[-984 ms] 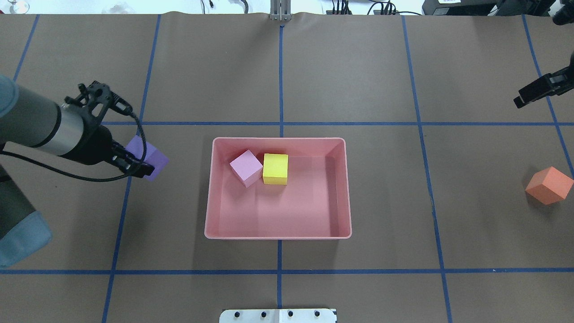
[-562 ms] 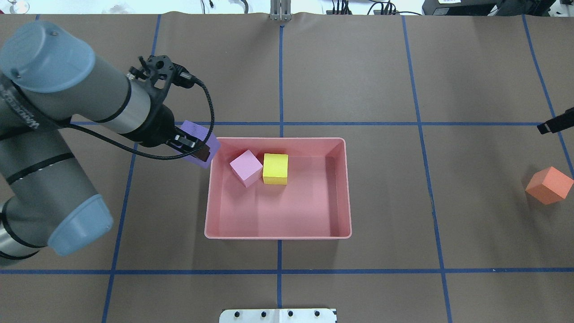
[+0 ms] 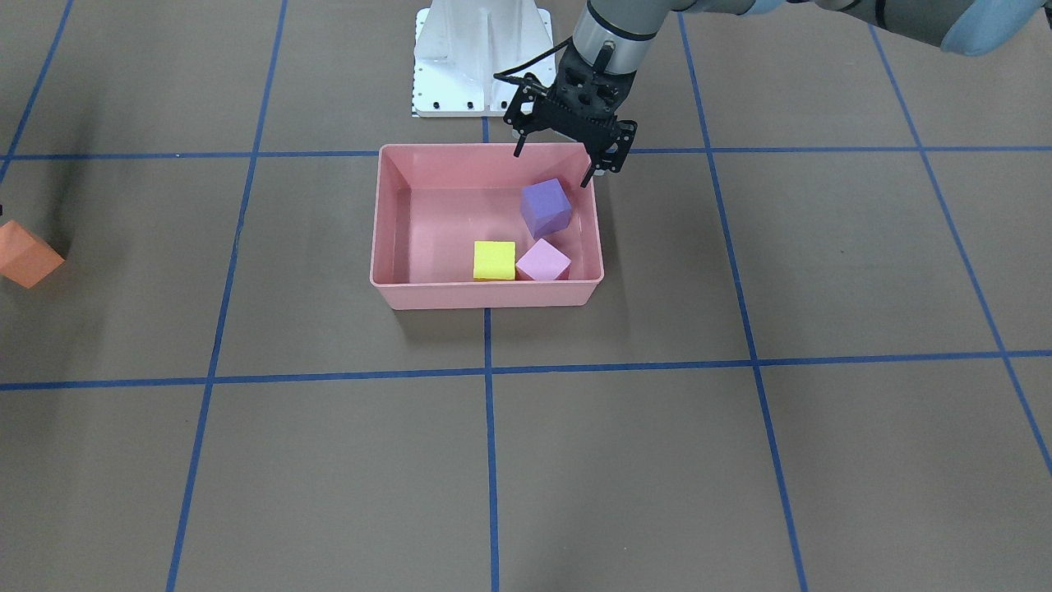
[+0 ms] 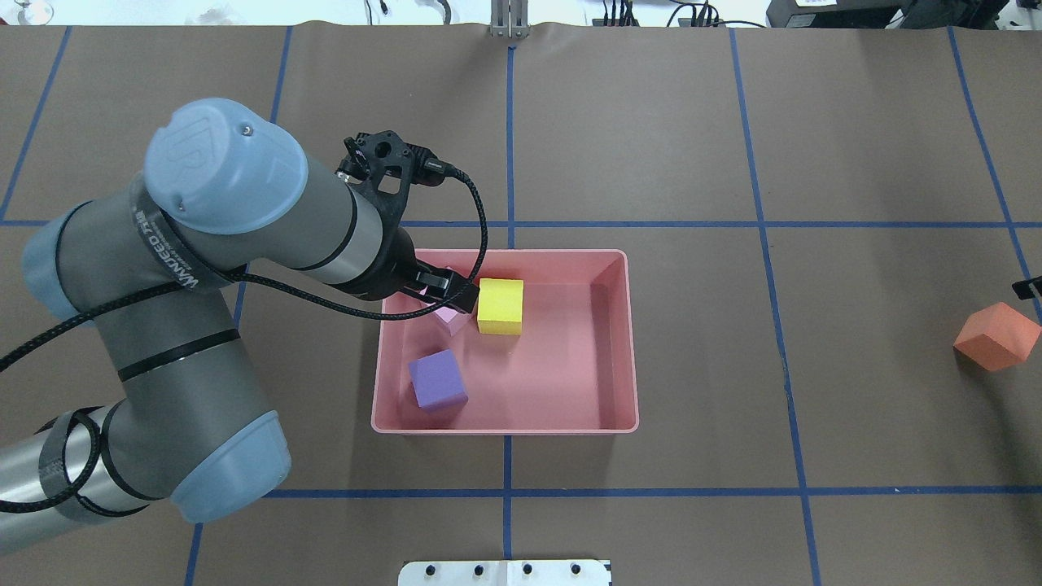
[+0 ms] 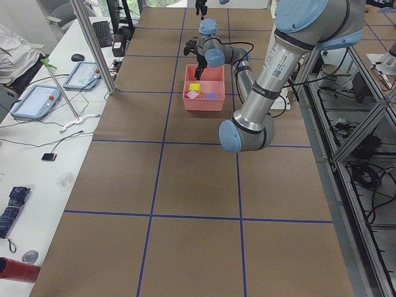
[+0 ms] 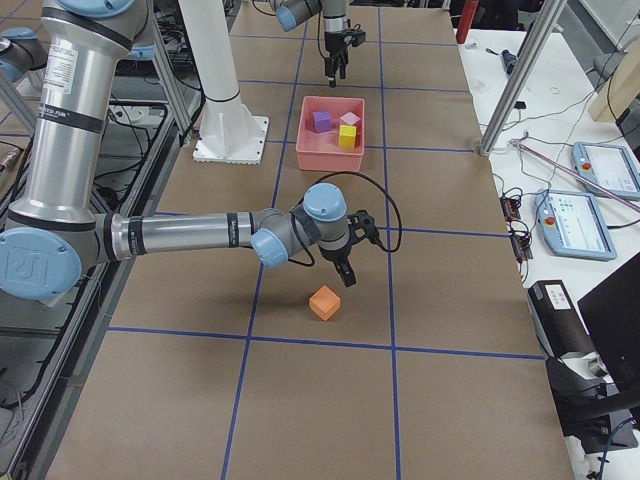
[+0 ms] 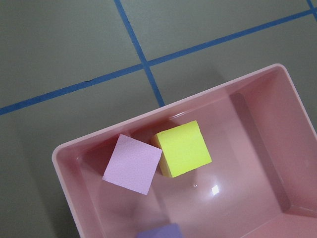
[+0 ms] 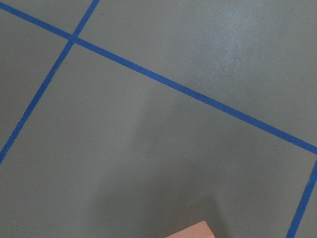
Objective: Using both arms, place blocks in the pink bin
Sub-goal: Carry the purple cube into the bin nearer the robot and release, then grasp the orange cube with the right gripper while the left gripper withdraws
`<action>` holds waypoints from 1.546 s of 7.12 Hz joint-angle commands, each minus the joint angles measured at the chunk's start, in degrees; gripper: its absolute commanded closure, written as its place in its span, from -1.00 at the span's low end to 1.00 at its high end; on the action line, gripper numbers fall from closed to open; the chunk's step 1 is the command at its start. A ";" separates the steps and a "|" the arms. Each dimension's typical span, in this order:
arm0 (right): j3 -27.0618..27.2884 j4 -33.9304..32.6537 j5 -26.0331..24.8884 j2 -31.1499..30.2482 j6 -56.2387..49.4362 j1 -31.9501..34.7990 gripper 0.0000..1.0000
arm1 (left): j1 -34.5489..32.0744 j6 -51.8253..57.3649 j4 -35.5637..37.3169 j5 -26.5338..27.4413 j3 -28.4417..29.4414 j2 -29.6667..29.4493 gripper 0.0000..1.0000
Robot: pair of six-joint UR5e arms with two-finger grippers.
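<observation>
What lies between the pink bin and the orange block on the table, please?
Only bare brown table cover, crossed by one blue tape line, separates the pink bin from the orange block. The overhead view shows this.

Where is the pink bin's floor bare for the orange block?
In the pink bin, the robot-right half is bare, bordered by the yellow block, the purple block and the right wall. Its left half is crowded: three blocks, with the left gripper open above.
</observation>
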 commanded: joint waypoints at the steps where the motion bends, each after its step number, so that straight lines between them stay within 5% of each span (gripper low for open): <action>1: -4.36 7.13 -0.20 -0.33 -0.57 -0.12 -1.00 | 0.12 -0.09 -0.01 0.29 -0.17 -0.20 -1.00; 3: -11.13 16.12 -1.17 0.11 -1.18 -2.39 -1.00 | 0.12 -0.09 -0.01 0.29 -0.34 -0.20 -1.00; 6: -13.43 16.68 -5.64 -0.06 -1.01 -8.02 -1.00 | 0.12 0.08 -0.01 0.29 -0.34 -0.20 -1.00; 11: -15.38 16.94 -5.83 -0.24 -0.49 -10.93 -0.99 | 0.12 0.35 -0.01 0.29 -0.34 -0.12 -1.00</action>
